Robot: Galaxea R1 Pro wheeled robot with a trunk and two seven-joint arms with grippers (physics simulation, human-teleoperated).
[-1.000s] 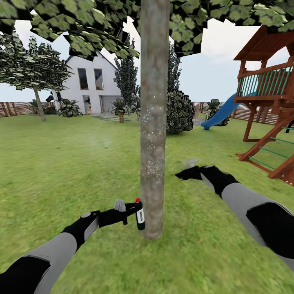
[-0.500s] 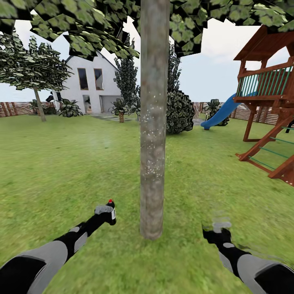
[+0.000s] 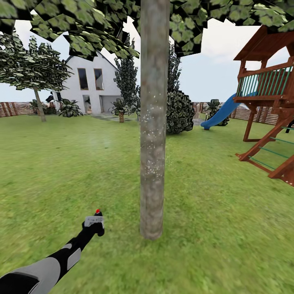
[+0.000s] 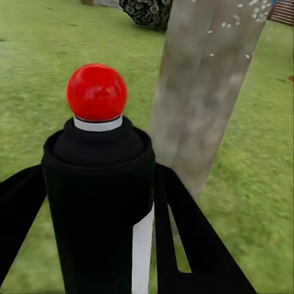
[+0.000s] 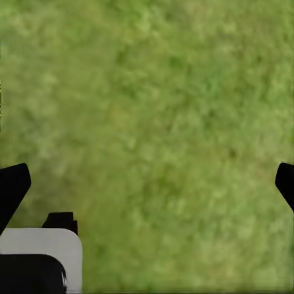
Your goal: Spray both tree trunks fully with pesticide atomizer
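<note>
Green lawn point(image 3: 228, 212) runs back to a white gabled house point(image 3: 92, 83) with dark tall windows. A brown slatted fence point(image 3: 12, 108) edges the far left. On the right stands a wooden play tower point(image 3: 267, 94) (green railing, blue slide point(image 3: 220, 115) curling down). Dark shrubs point(image 3: 179, 112) and short spiky palms point(image 3: 70, 108) line the house front under a pale, hazy sky point(image 3: 212, 65).

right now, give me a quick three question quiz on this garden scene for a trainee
1. True or false: the left pincer is shut on the pesticide atomizer.
2. What colour is the knob on top of the atomizer? A green, B red, C blue.
3. Fill in: the white specks of pesticide sit on the tree trunk around its ____ height, not at its base.

Key: 1 true. 2 B. 3 middle.
</note>
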